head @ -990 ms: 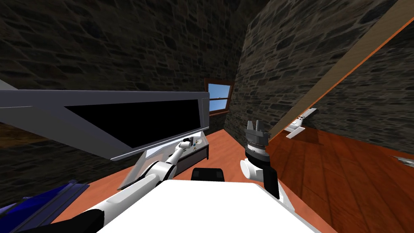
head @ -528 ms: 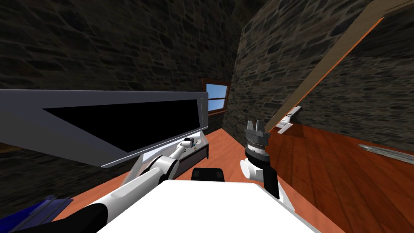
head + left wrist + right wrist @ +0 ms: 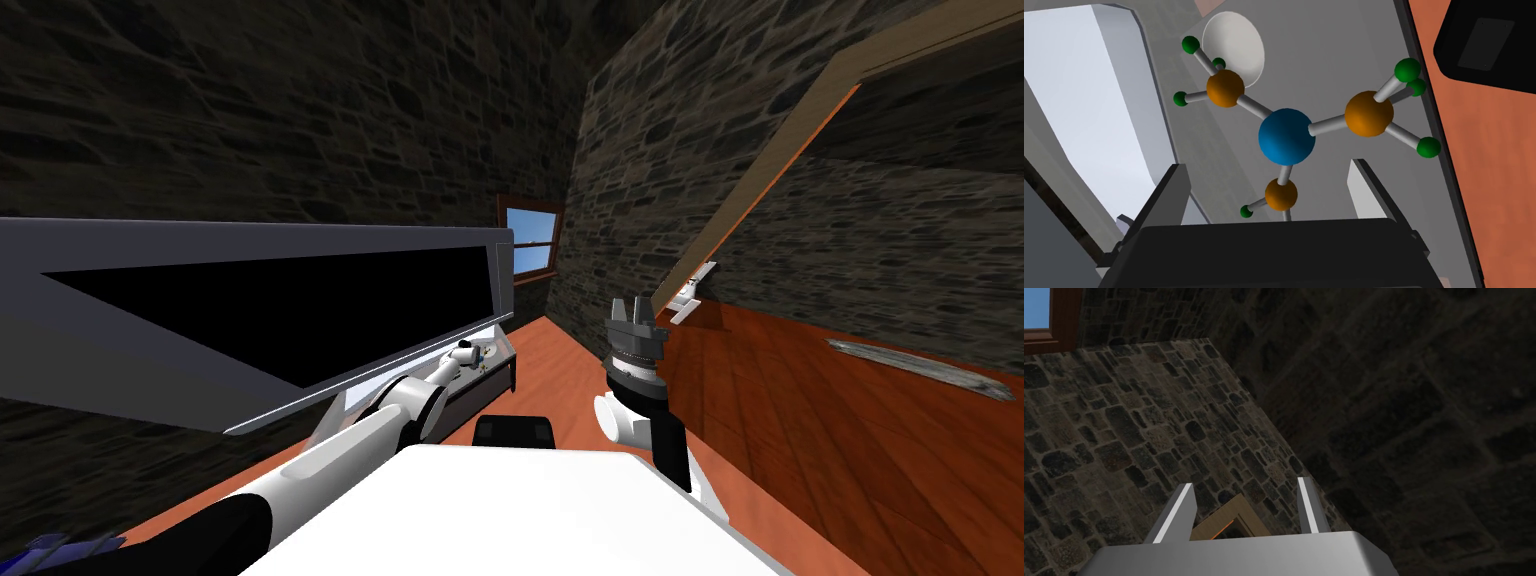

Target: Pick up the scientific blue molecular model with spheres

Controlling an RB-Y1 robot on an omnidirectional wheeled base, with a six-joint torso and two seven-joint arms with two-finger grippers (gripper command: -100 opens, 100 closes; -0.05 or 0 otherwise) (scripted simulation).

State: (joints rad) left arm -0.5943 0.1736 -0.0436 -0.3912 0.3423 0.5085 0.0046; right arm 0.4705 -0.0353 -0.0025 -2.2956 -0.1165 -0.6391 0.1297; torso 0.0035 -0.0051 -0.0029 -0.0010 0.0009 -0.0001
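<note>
Hovering close above the grey table top [image 3: 1344,50], the left gripper [image 3: 1266,166] looked straight down on the molecular model [image 3: 1286,136]. The model lay on that top, just beside a white disc [image 3: 1234,47] and near the edge that gives onto the orange-brown floor [image 3: 1489,175]. The blades stood wide apart and touched nothing. The model's big blue sphere sat a little beyond their tips, and one of the three orange spheres [image 3: 1281,195], joined to it by a grey rod, lay between them, close to the dark body. That spread made sense to me: the model sprawls, with small green balls out on thin rods, so the jaws needed room to pass either side of the middle before closing. The grasp looked not yet made, and the hand seemed to be lining up on the centre, where the rods would be least likely to lever the model round. The right gripper [image 3: 632,312] was held upright, well apart from the table, its blades parted and empty, presumably parked out of the way.
</note>
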